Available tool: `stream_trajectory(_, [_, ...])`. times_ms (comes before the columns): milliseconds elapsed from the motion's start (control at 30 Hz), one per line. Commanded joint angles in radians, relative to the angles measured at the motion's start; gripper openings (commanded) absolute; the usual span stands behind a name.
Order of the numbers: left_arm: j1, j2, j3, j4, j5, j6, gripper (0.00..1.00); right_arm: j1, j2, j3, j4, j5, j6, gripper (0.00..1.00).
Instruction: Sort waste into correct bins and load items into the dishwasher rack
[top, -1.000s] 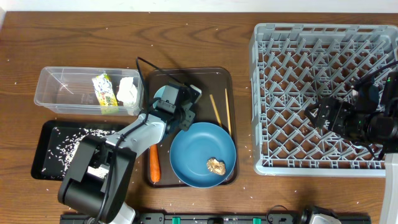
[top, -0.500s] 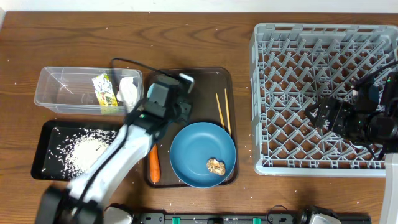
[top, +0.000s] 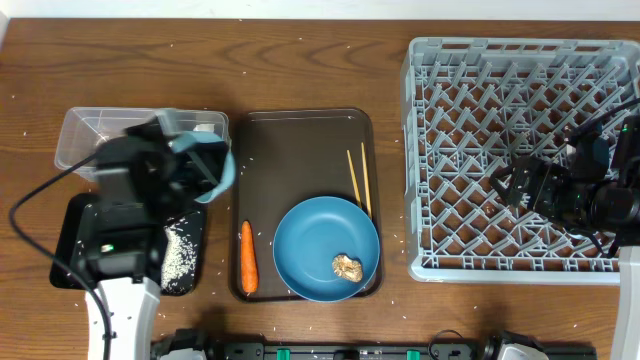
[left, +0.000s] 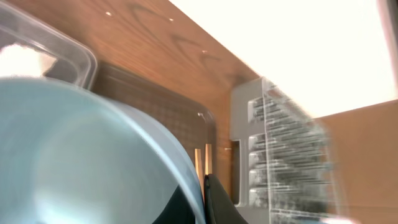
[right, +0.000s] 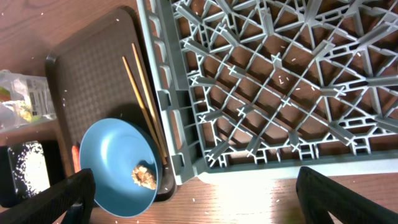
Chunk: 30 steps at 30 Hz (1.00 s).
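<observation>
My left gripper (top: 200, 168) is shut on the rim of the light blue bowl (top: 226, 170) and holds it tilted over the near end of the clear tub (top: 85, 135) and the black tray (top: 68, 235). In the left wrist view the bowl (left: 81, 155) fills the left side, pinched by my fingers (left: 204, 200). Loose rice (top: 176, 256) lies in the black tray. The orange carrot (top: 247, 256), the chopsticks (top: 358, 180) and the blue plate (top: 320, 240) with the tan scrap (top: 347, 266) lie on the brown tray (top: 300, 135). My right gripper (top: 518, 187) is open and empty over the grey rack (top: 470, 70). No cups show.
My left arm hides most of the tub's contents from above; the wrapper (right: 25, 106) shows in the right wrist view. Rice grains are scattered over the wooden table (top: 300, 60). The rack (right: 280, 74) stands right of the brown tray (right: 87, 74).
My left arm has swung left from the brown tray, carrying the bowl to above the tub and black tray. The right arm has not moved.
</observation>
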Motion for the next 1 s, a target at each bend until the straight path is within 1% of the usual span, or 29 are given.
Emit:
stream_trajectory(0, [0.213,0.022,-0.066,-0.003,0.343,-0.092,0.06,0.016,-0.001,0.000,-0.002,-0.004,0.010,0.96])
stream_trajectory(67, [0.296,0.041,-0.105,0.008,0.387,-0.095,0.06,0.016,-0.001,0.000,-0.003,-0.005,0.010,0.96])
stream_trajectory(167, [0.335,0.071,-0.140,0.053,0.404,-0.104,0.06,0.016,-0.001,0.000,-0.010,-0.003,-0.008,0.96])
stream_trajectory(333, [0.439,0.083,-0.148,0.076,0.522,-0.109,0.06,0.016,-0.001,-0.001,-0.011,0.001,-0.036,0.96])
stream_trajectory(467, [0.596,0.076,-0.149,0.075,0.624,-0.109,0.06,0.016,-0.001,0.000,-0.012,0.000,-0.035,0.96])
stream_trajectory(567, [0.754,0.080,-0.156,0.075,0.715,-0.104,0.06,0.016,-0.001,0.000,-0.012,0.000,-0.035,0.96])
stream_trajectory(633, [0.850,0.089,-0.167,0.075,0.767,-0.074,0.06,0.016,-0.001,-0.001,-0.012,0.000,-0.035,0.96])
stream_trajectory(733, [0.990,0.113,-0.211,0.075,0.888,0.007,0.06,0.016,-0.001,0.000,-0.011,0.000,-0.035,0.96])
stream_trajectory(833, [1.081,0.151,-0.283,0.076,0.917,0.035,0.06,0.016,-0.001,0.000,-0.011,0.000,-0.035,0.96])
stream_trajectory(867, [1.117,0.171,-0.309,0.077,0.943,0.072,0.06,0.016,-0.001,0.000,-0.011,-0.001,-0.035,0.96])
stream_trajectory(967, [1.191,0.223,-0.354,0.068,0.952,0.113,0.06,0.016,-0.001,0.000,-0.018,-0.001,-0.035,0.96])
